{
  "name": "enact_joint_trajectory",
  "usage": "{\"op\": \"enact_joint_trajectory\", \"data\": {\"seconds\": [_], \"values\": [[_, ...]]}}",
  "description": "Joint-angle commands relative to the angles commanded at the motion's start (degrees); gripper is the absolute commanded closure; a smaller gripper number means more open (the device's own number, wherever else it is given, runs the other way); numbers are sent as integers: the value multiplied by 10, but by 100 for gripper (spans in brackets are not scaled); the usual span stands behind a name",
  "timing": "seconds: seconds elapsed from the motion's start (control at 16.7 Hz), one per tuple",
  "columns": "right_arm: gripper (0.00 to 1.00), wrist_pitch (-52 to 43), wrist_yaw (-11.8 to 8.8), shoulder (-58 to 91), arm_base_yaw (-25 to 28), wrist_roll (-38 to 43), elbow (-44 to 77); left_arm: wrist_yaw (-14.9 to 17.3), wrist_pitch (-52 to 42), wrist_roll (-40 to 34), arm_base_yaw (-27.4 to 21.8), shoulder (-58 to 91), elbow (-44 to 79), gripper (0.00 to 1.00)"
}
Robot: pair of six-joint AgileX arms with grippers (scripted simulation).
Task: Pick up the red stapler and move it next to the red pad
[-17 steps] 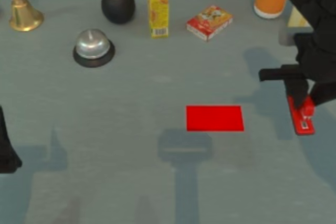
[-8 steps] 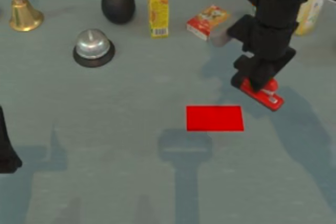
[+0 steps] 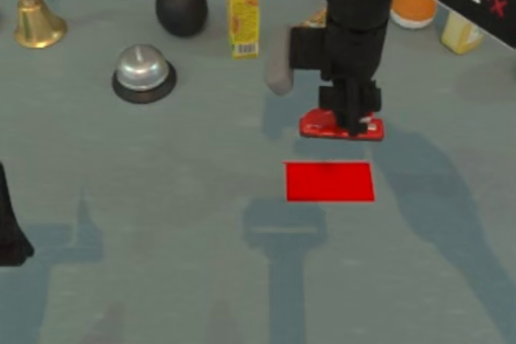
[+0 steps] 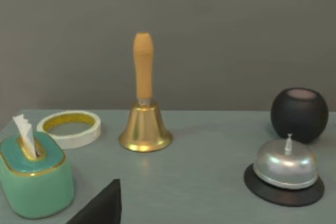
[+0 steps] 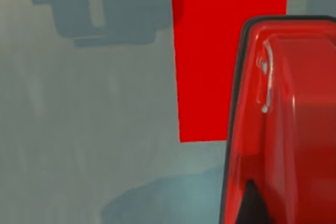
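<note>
1. Above the grey counter, right gripper fingers grip the glossy narrow red stapler.
2. Stapler sits just beyond the flat red rectangular pad.
3. Left arm stays parked at the counter's left edge; its fingers' state cannot be told.

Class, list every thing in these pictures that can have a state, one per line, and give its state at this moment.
red stapler: closed, held level in the right gripper, behind the red pad
red pad: flat on the table, bare
right gripper: shut on the red stapler
left gripper: parked at the table's left edge
hand bell: upright
call bell: upright on its base
yellow carton: standing, closed
tissue box: tissue poking out
</note>
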Motion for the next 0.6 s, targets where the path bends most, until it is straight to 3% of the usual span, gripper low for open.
{"op": "enact_joint_trajectory", "data": {"seconds": [0.6], "values": [[100,19,1,4,3,-25,-5,0,0,0,0,0,0,0]]}}
